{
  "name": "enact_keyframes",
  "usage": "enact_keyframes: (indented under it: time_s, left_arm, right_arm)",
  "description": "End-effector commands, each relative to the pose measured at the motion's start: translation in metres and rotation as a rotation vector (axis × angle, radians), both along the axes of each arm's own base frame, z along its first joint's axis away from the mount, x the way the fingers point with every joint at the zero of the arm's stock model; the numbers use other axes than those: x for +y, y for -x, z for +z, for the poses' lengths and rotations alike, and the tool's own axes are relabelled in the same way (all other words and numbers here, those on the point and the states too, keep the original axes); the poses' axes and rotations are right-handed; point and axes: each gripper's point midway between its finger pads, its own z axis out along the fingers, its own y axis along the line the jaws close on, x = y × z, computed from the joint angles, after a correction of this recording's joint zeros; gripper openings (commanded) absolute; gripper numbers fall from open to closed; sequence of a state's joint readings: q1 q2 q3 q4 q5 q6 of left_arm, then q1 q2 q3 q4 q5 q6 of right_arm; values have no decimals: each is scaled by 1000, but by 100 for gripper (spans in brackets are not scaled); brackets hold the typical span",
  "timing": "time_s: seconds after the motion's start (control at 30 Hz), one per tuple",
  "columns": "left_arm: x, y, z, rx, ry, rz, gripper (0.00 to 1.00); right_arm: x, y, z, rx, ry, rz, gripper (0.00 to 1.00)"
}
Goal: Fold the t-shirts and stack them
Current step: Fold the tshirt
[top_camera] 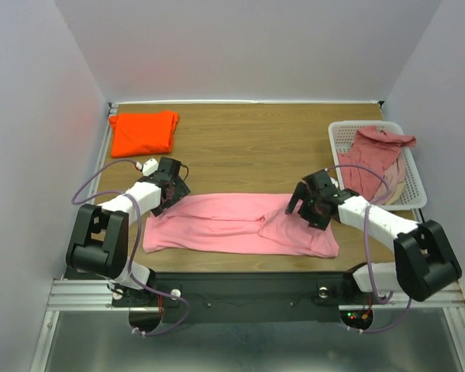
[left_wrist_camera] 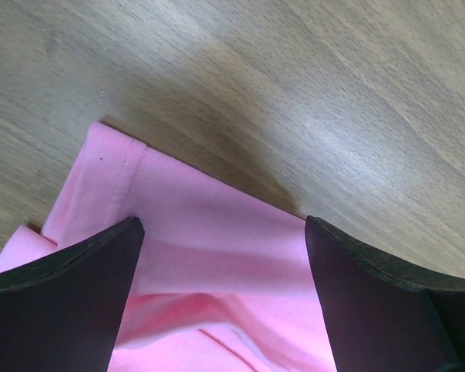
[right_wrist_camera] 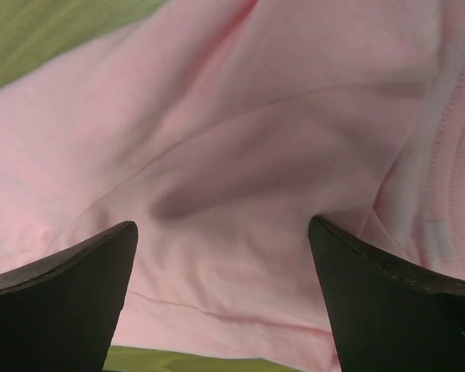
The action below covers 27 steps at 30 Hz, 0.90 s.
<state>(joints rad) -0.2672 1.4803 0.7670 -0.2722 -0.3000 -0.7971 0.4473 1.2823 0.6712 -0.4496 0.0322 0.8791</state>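
You have the orange t-shirt (top_camera: 143, 132) folded at the table's (top_camera: 248, 147) far left corner, the pink t-shirt (top_camera: 232, 223) looks only part-folded along the near edge beneath the wide, empty left end effector (top_camera: 173, 191) and right end effector (top_camera: 305, 203), and the dusty rose tees (top_camera: 376, 155) in the basket (top_camera: 339, 139) are yet to be folded

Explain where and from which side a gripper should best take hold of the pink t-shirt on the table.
Judging by its pose, take the pink t-shirt at its left end, where the hemmed corner lies flat on the table. Come down from above with the open left gripper, one finger slipping under the edge.
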Motion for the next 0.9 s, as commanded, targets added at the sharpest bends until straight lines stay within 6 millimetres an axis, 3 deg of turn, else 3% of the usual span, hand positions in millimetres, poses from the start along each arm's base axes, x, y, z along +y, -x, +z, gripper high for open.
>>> enact_keyframes:
  time_s: [0.0, 0.13, 0.2, 0.23, 0.27, 0.3, 0.33, 0.37, 0.4, 0.43, 0.47, 0.5, 0.53, 0.57, 0.6, 0.63, 0.67, 0.7, 0.73, 0.8, 0.83, 0.87]
  left_arm:
    - [10, 23, -14, 78, -30, 11, 98]
    - [5, 26, -14, 73, 7, 18, 98]
    - [-1, 30, -16, 71, 35, 15, 98]
    - [-6, 31, -14, 65, 62, 9, 98]
    - [-9, 36, -17, 73, 77, 9, 98]
    - [-23, 42, -18, 86, 140, 1, 98]
    - [-33, 44, -15, 73, 182, -15, 98]
    - [-44, 49, -18, 65, 230, -4, 98]
    - [-64, 57, -15, 55, 272, -43, 98]
    - [-72, 62, -18, 59, 291, -46, 98]
    - [-76, 70, -23, 69, 303, -47, 98]
    - [-81, 74, -25, 76, 332, -8, 98]
    - [-87, 80, -30, 93, 336, -18, 98]
    - [-89, 85, -35, 110, 337, -13, 98]
    - [-91, 90, -39, 127, 340, -6, 98]
    - [-96, 97, -44, 155, 356, 11, 98]
    - [-103, 107, -49, 179, 357, -8, 98]
    - [-110, 115, -55, 212, 369, -16, 98]
    - [-122, 127, -58, 236, 386, -29, 98]
    - [-143, 139, -60, 266, 427, -71, 98]
    - [-148, 147, -64, 300, 423, -86, 98]
    - [-160, 155, -62, 318, 430, -116, 98]
  right_arm:
    - [-15, -20, -10, -29, 139, 22, 100]
    - [-17, -48, -25, -56, 181, 10, 100]
    - [-9, -76, -22, -111, 161, 50, 100]
    - [-11, -84, -40, -68, 161, 62, 100]
    - [-9, -96, -43, -80, 163, 71, 100]
    - [-2, -127, -32, -144, 162, 96, 100]
    - [-3, -137, -50, -107, 172, 111, 100]
    - [7, -172, -34, -177, 169, 153, 100]
    - [9, -189, -33, -198, 163, 171, 100]
    - [18, -202, -31, -225, 151, 209, 100]
    - [29, -215, -46, -222, 116, 263, 100]
    - [42, -250, -23, -335, 119, 336, 100]
    - [50, -268, -21, -369, 112, 381, 100]
    - [61, -274, -43, -350, 91, 442, 100]
    - [67, -285, -50, -365, 92, 486, 100]
    - [80, -315, -25, -456, 76, 516, 100]
    - [92, -320, -26, -473, 37, 564, 100]
    - [97, -326, -50, -456, 23, 589, 100]
    - [109, -344, -32, -519, -4, 609, 100]
    - [122, -359, -34, -547, -50, 616, 100]
    - [126, -360, -63, -512, -77, 618, 100]
    - [142, -378, -34, -578, -145, 612, 100]
